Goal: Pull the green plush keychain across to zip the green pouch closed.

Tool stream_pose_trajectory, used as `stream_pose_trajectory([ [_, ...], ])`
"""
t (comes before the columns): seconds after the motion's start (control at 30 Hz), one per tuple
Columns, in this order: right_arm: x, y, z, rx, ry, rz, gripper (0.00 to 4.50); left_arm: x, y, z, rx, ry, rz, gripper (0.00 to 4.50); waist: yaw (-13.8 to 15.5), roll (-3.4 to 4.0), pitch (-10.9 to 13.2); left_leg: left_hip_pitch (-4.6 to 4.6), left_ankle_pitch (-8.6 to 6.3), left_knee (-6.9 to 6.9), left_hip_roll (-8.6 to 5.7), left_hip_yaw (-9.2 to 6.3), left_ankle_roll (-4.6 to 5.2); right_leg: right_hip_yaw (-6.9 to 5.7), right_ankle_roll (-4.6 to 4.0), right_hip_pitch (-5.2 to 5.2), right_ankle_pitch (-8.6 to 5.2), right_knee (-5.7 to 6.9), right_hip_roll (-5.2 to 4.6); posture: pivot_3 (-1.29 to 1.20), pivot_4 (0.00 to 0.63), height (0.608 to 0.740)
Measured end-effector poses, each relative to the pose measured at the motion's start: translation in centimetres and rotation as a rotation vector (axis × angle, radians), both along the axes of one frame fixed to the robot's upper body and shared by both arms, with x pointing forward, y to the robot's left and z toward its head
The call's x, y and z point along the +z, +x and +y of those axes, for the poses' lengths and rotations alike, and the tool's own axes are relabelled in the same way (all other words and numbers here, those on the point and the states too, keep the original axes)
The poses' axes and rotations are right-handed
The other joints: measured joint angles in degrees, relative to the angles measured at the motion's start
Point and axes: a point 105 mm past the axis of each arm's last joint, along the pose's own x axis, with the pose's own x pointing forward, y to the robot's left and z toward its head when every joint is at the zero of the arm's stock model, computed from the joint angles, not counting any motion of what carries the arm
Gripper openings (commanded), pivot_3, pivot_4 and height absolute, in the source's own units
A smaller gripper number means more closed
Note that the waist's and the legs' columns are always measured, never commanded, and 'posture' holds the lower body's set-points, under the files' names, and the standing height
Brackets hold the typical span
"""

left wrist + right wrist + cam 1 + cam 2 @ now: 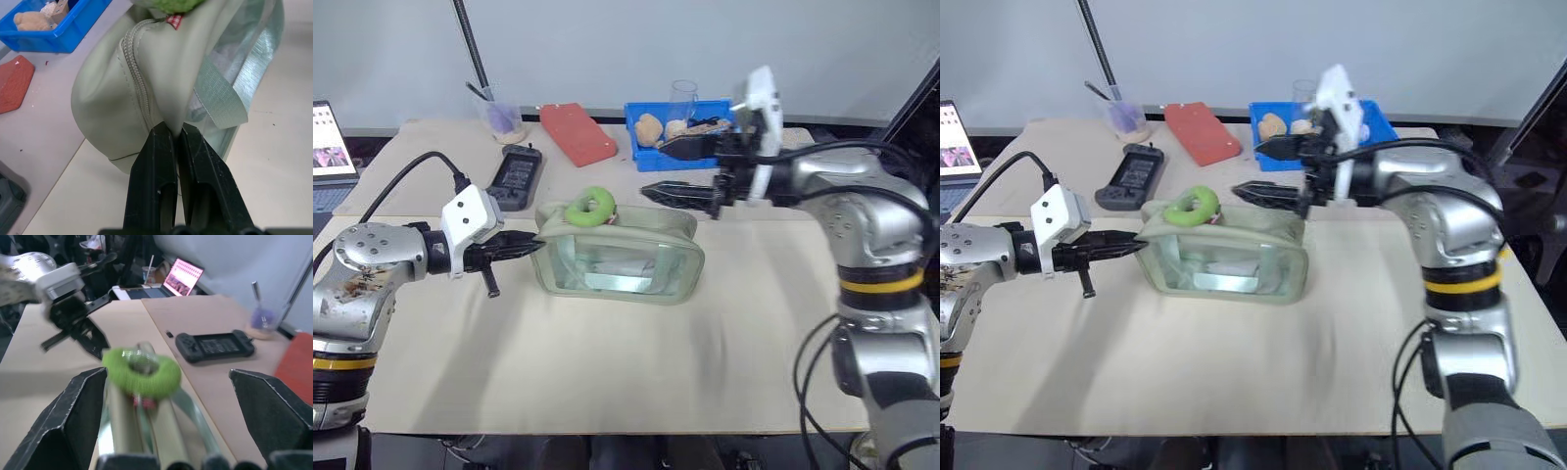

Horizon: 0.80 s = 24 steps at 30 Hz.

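Observation:
The green pouch point(617, 259) lies on its side mid-table, its zipper point(139, 83) running along the top. The green plush keychain point(590, 207) rests on top of the pouch near its left end, with a reddish tag under it point(174, 20). My left gripper point(533, 245) is shut on the fabric at the pouch's left end; in the left wrist view both fingers point(156, 161) pinch the cloth. My right gripper point(654, 169) hovers open above the pouch's right end, pointing left toward the keychain point(142, 372) and apart from it.
Behind the pouch stands a blue bin point(641, 147) with small items and a clear glass point(683, 98). A red flat object point(578, 132), a black game controller point(517, 176) and a cup point(502, 117) lie at the back left. A laptop point(328, 147) is at far left.

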Motion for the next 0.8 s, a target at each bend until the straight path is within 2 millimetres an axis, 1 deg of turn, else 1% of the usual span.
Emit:
stream_pose_trajectory([
  [0.1, -1.4, 1.6, 2.5, -0.035, -0.019, 0.052, 4.48, 0.0, 0.0, -0.2, -0.007, 0.006, -0.002, 0.00, 0.3, 0.00, 0.0, -0.13, 0.00, 0.01, -0.02, 0.00, 0.00, 0.00, 0.01, -0.09, 0.01, 0.00, -0.02, 0.00, 0.150, 0.740],
  [0.13, -1.5, 2.0, 2.9, -0.049, -0.016, 0.065, 4.48, 0.0, 0.0, -0.2, -0.008, 0.007, -0.002, 0.00, 0.4, 0.00, 0.0, -0.18, 0.00, 0.01, -0.02, -0.01, 0.00, -0.02, 0.01, -0.10, 0.01, -0.01, -0.02, 0.00, 0.150, 0.740],
  [0.23, -1.7, 2.8, 3.2, -0.082, -0.025, 0.075, 4.48, 0.0, 0.0, -0.2, -0.008, 0.007, -0.003, 0.00, 0.5, 0.00, 0.0, -0.24, 0.00, 0.01, -0.02, -0.01, 0.00, -0.06, 0.03, -0.11, 0.02, -0.09, -0.04, 0.00, 0.150, 0.740],
  [0.37, -2.9, 2.8, 3.5, -0.071, -0.067, 0.102, 4.48, 0.1, 0.0, -0.2, -0.005, 0.009, -0.005, 0.00, 0.3, 0.00, 0.0, -0.25, 0.00, -0.01, -0.01, -0.02, 0.00, -0.05, 0.02, -0.18, 0.02, -0.03, -0.02, 0.00, 0.150, 0.740],
  [0.4, -3.2, 2.6, 3.6, -0.057, -0.080, 0.107, 4.24, 0.0, 0.1, -0.2, -0.004, 0.011, -0.005, 0.00, 0.2, 0.00, 0.0, -0.24, 0.00, -0.01, -0.01, -0.03, 0.00, -0.05, 0.02, -0.19, 0.01, 0.01, -0.01, 0.00, 0.150, 0.740],
  [0.47, -3.6, 2.3, 3.7, -0.040, -0.087, 0.116, 3.62, 0.0, 0.0, -0.2, -0.004, 0.013, -0.006, 0.00, 0.2, 0.00, 0.0, -0.24, 0.00, -0.01, -0.01, -0.04, 0.00, -0.05, 0.02, -0.19, 0.01, 0.03, -0.01, 0.00, 0.150, 0.740],
  [0.57, -3.7, 2.0, 3.8, -0.024, -0.093, 0.122, 2.64, 0.0, 0.0, -0.2, -0.005, 0.013, -0.005, 0.00, 0.2, 0.00, 0.0, -0.24, 0.00, 0.00, -0.01, -0.03, 0.00, -0.06, 0.02, -0.19, 0.01, 0.03, -0.01, 0.00, 0.150, 0.740],
  [0.63, -3.7, 1.9, 3.8, -0.018, -0.095, 0.124, 1.90, 0.0, 0.0, -0.2, -0.005, 0.014, -0.005, 0.00, 0.2, 0.00, 0.0, -0.24, 0.00, 0.00, -0.01, -0.03, 0.00, -0.06, 0.02, -0.19, 0.01, 0.03, -0.01, 0.00, 0.150, 0.740],
  [0.8, -3.7, 1.3, 3.9, 0.001, -0.100, 0.118, 0.19, 0.0, 0.0, -0.2, -0.006, 0.015, -0.005, 0.00, 0.2, 0.00, 0.0, -0.24, 0.00, 0.00, -0.01, -0.03, 0.00, -0.05, 0.02, -0.19, 0.01, 0.03, -0.01, 0.00, 0.150, 0.740],
])
